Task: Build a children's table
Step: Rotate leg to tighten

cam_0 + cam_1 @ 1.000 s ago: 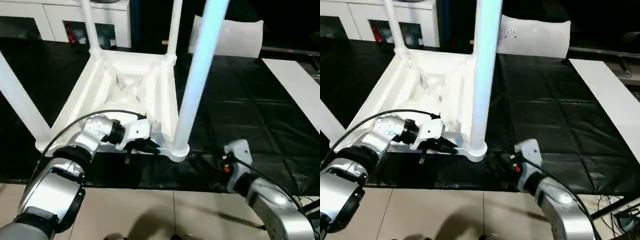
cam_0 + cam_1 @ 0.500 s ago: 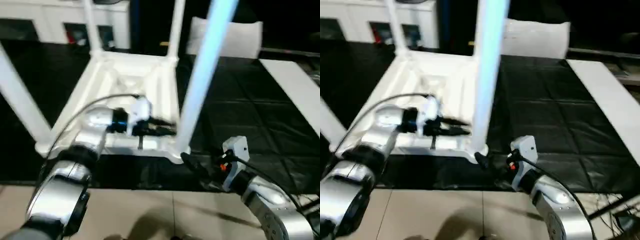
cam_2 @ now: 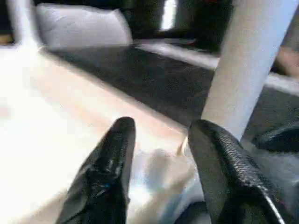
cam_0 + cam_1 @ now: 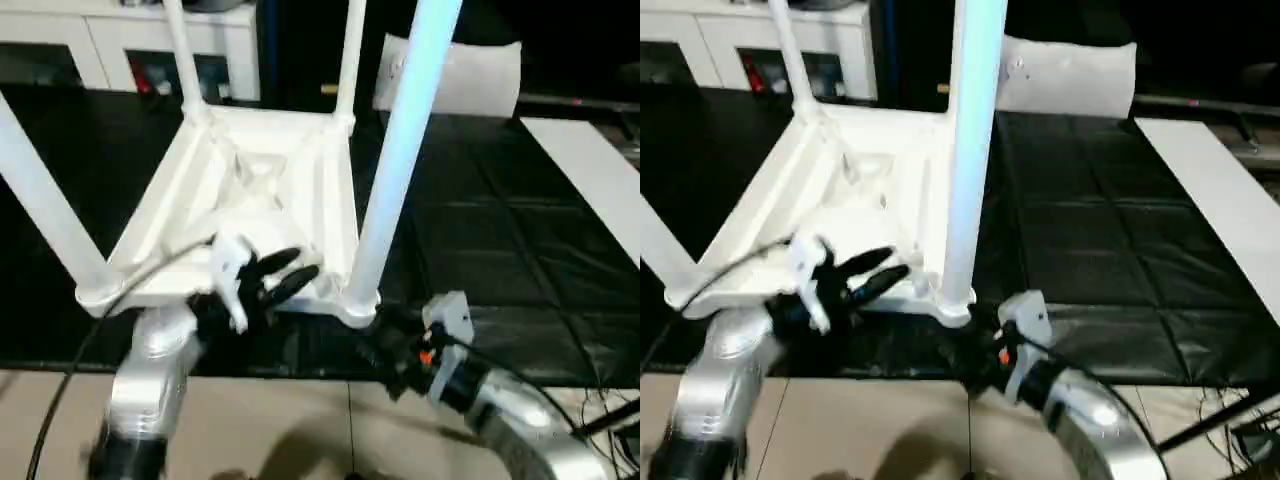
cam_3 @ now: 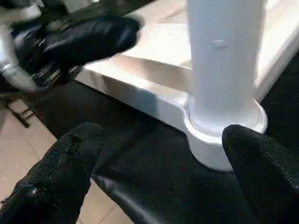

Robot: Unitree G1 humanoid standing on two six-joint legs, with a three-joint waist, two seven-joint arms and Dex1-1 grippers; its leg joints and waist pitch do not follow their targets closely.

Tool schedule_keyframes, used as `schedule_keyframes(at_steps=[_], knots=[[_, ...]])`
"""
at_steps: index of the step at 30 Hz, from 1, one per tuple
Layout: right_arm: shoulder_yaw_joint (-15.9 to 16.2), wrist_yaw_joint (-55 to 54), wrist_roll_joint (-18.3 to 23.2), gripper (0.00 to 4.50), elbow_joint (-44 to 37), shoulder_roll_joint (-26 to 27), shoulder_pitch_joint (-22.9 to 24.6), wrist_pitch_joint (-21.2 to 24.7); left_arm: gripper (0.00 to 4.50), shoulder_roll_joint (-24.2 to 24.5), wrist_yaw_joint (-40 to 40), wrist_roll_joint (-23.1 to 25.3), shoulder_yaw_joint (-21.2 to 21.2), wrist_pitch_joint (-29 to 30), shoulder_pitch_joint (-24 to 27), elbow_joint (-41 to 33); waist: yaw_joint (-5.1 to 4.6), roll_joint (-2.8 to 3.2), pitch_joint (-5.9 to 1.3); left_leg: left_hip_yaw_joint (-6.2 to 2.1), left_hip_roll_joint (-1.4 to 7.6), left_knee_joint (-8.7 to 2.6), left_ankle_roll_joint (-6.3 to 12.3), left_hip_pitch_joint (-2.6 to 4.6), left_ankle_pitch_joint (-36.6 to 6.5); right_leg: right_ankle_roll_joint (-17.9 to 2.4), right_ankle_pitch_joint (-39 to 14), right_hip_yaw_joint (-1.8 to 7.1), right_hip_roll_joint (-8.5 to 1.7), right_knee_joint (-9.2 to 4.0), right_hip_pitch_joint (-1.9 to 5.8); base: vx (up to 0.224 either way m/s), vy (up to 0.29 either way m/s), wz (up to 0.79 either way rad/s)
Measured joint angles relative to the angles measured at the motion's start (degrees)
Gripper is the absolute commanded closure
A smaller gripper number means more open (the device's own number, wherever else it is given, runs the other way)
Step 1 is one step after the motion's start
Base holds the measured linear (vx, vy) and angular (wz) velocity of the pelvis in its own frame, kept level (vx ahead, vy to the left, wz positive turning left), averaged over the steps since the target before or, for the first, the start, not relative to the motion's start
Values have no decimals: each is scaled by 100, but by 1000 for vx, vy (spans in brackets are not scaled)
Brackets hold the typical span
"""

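The children's table lies upside down on the black mat: a white ribbed tabletop with white legs standing up from its corner sockets. The near right leg rises from its socket at the front corner. My left gripper hovers over the tabletop's near edge, just left of that leg, open with nothing between its fingers. My right gripper is open wide low in front of the same corner, both fingers short of the socket, not touching it.
White cabinets stand at the back left, a flat white bag at the back right. A white board lies along the right side of the black mat. Beige floor tiles run in front.
My left gripper has opened, come off the tabletop's near edge and now points toward the near right leg. My right gripper has moved left, up to that leg's corner socket.
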Motion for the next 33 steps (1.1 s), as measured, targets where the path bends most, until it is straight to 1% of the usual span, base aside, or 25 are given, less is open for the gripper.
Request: schedule_keyframes(at_steps=[1,2,3,4,5,8,10,12,13,15,17,19,20,21,22,23,24,25,26,27,28,29,30,31,33], knots=[[47,-18,-10,0,20,48,76,-63,214,-80,249,137,87,-2,405,-226,-40,-4,-2,-6,4,0,0,-3,0,1,-1,-12,1,-14,1,0,0,0],[82,-26,-12,0,22,80,160,-108,204,-130,389,203,124,7,654,-351,-52,-6,-3,-15,11,-1,0,-9,0,1,-1,-32,2,-34,8,0,0,0],[138,-28,-14,0,52,113,202,-117,204,-139,499,274,135,51,834,-461,-61,-4,-2,-28,20,0,0,-2,0,1,0,-64,3,-61,10,0,0,0],[205,-27,-14,0,90,156,217,-133,189,-153,616,313,158,127,989,-627,-65,-3,-1,-33,34,-2,0,-19,0,1,0,-92,4,-90,11,0,0,0],[259,-24,-13,0,118,178,216,-184,189,-160,721,314,172,204,1083,-786,-63,-3,-1,-36,42,3,1,-22,1,1,0,-106,4,-102,22,0,0,0],[349,-26,-14,0,254,276,206,-319,172,-253,1053,312,238,268,1298,-1249,-73,10,0,-39,51,4,2,5,-1,1,-1,-129,3,-157,81,0,0,0],[350,-39,-15,0,308,285,185,-357,153,-282,1200,312,247,282,1385,-1346,-101,45,14,-73,53,4,4,15,-1,3,-2,-174,3,-229,128,0,0,0],[347,-50,-15,0,353,289,168,-375,139,-306,1275,314,227,305,1465,-1405,-120,58,15,-101,61,-1,5,-1,0,3,-1,-218,3,-288,165,0,0,0],[348,-72,-26,0,420,300,150,-400,129,-349,1342,324,216,342,1466,-1405,-127,54,12,-106,64,4,21,-52,11,1,1,-229,3,-291,162,0,0,0],[348,-123,-87,0,449,315,150,-446,112,-416,1434,342,213,379,1465,-1423,-131,32,-9,-97,65,22,46,-100,30,-7,40,-227,1,-290,122,0,0,0],[351,-150,-99,0,456,328,148,-480,89,-476,1546,343,204,423,1463,-1454,-136,25,-14,-97,68,62,55,-118,35,2,96,-236,-6,-290,96,0,0,0],[352,-174,-108,0,466,334,145,-516,79,-483,1676,342,196,485,1478,-1509,-146,31,-5,-102,70,63,53,-94,32,13,90,-272,-21,-301,102,0,0,0],[352,-176,-110,0,477,332,144,-548,71,-488,1727,341,196,491,1493,-1526,-166,52,15,-117,80,59,52,-52,30,19,86,-313,-21,-342,126,0,0,0],[352,-176,-113,0,492,328,133,-569,71,-503,1767,341,196,495,1520,-1557,-241,93,41,-158,106,54,46,-16,25,35,76,-435,-25,-427,217,0,0,0],[354,-177,-120,0,527,334,118,-594,51,-513,1819,341,202,494,1562,-1613,-271,178,79,-173,171,25,42,5,22,61,38,-525,-18,-480,327,-66,4,-3],[352,-180,-135,0,530,341,128,-633,51,-490,1862,342,202,481,1540,-1677,-181,155,100,-121,160,1,38,0,22,26,-254,-457,-51,-30,288,-66,4,-3],[355,-182,-142,0,575,339,136,-648,42,-485,1885,343,204,465,1540,-1703,-138,31,74,-18,133,10,36,17,24,3,-399,-270,-114,293,317,0,0,0],[354,-183,-148,0,641,330,101,-682,28,-504,1910,344,218,453,1581,-1711,-62,-97,41,38,83,36,14,64,11,161,-514,-93,-143,400,277,66,-116,-1],[349,-189,-165,0,688,323,56,-691,19,-564,1930,344,213,451,1721,-1713,36,-125,32,-11,28,61,-56,93,-79,149,-547,-66,-149,432,216,66,-116,-1],[350,-187,-170,0,688,314,16,-699,9,-583,1954,345,211,452,1821,-1710,64,-81,33,-96,-7,157,-28,56,-179,144,-553,-122,-172,400,209,48,-79,-19],[342,-185,-179,0,689,295,-10,-718,9,-590,1982,346,189,452,1871,-1706,89,-4,19,-178,-29,105,-16,-9,-188,142,-552,-151,-162,382,219,0,0,0],[350,-181,-185,0,706,293,-13,-728,3,-574,2012,346,196,450,1866,-1714,89,27,7,-185,-26,59,-61,-37,-138,139,-550,-157,-147,365,212,0,0,0],[353,-174,-189,0,729,290,-13,-736,3,-559,2040,347,205,445,1854,-1721,80,34,-3,-189,-13,38,-75,-45,-130,133,-546,-149,-117,325,223,56,-13,-2],[355,-173,-191,0,735,295,-14,-741,3,-548,2056,346,208,443,1842,-1728,66,26,-13,-183,-1,30,-76,-49,-129,113,-533,-130,-91,304,223,0,0,0],[384,-146,-189,0,742,291,-57,-763,3,-536,2101,345,208,443,1838,-1729,47,6,-24,-171,2,37,-67,-55,-75,99,-468,-115,-88,296,228,0,0,0]])
